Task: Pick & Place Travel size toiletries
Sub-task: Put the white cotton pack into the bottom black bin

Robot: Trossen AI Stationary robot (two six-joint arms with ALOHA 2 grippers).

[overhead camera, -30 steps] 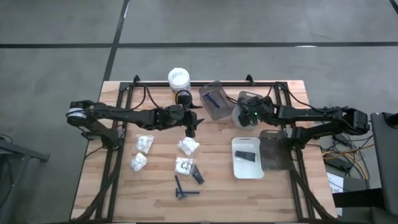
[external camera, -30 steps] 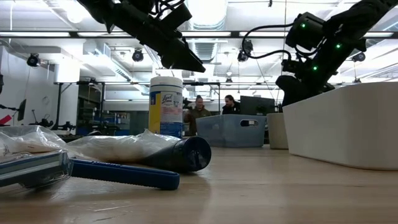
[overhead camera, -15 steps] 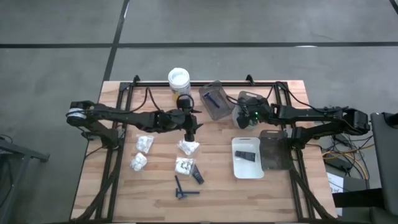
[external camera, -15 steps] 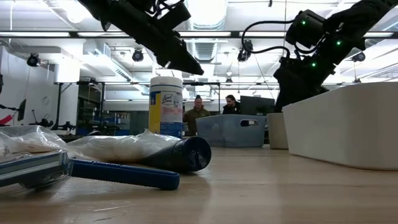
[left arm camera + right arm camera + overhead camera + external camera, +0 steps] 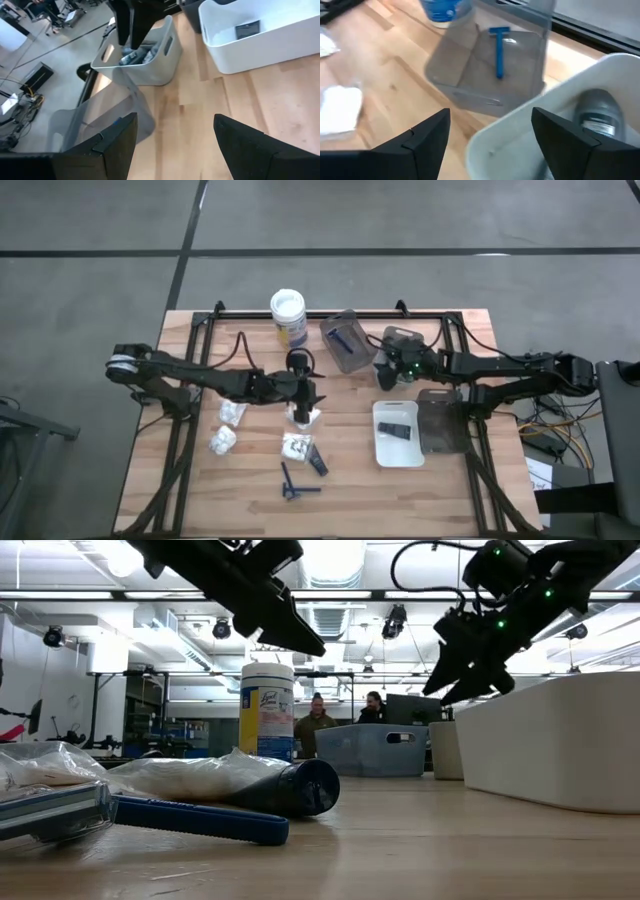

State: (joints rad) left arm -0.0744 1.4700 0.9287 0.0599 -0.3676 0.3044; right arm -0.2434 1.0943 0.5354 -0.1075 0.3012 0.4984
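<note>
Left gripper (image 5: 303, 408), fingers spread, held over white lumpy packet (image 5: 306, 416), contact unclear. Right gripper (image 5: 384, 373), fingers apart, positioned above pale grey rectangular tray (image 5: 520, 135).

tub (image 5: 267, 712) label, script brand word, looks like "Lysol", behind left gripper (image 5: 300, 641); nothing else readable

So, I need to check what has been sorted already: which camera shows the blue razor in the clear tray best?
The right wrist view: the blue razor lies in plain sight on the clear tray's floor. The high view shows it as a small streak; the other two views don't show it clearly.
</note>
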